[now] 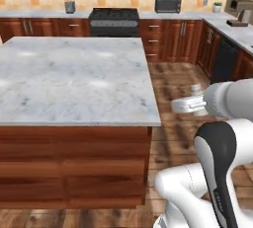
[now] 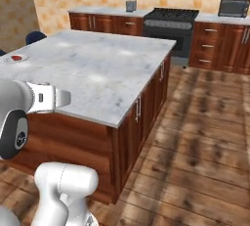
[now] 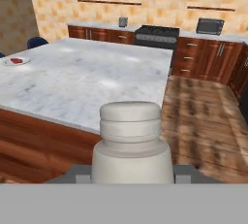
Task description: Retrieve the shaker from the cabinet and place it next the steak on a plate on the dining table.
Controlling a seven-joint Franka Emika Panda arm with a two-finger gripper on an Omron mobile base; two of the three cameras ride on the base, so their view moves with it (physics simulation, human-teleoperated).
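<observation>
In the hand view my gripper is shut on the shaker, an off-white tapered cylinder with a cap of the same colour, held upright between the dark fingertips. In the left base view the gripper hangs over the wooden floor just right of the dining table, with the shaker's cap peeking above it. The plate lies at the marble top's left edge, and the red steak lies on it. The hand view also shows the plate and steak. Wooden cabinets are in view.
A black stove and a toaster oven stand along the back wall counter, with lower cabinets below. A coffee machine sits on the right counter. A blue stool stands beyond the island. Wooden floor stretches to the right.
</observation>
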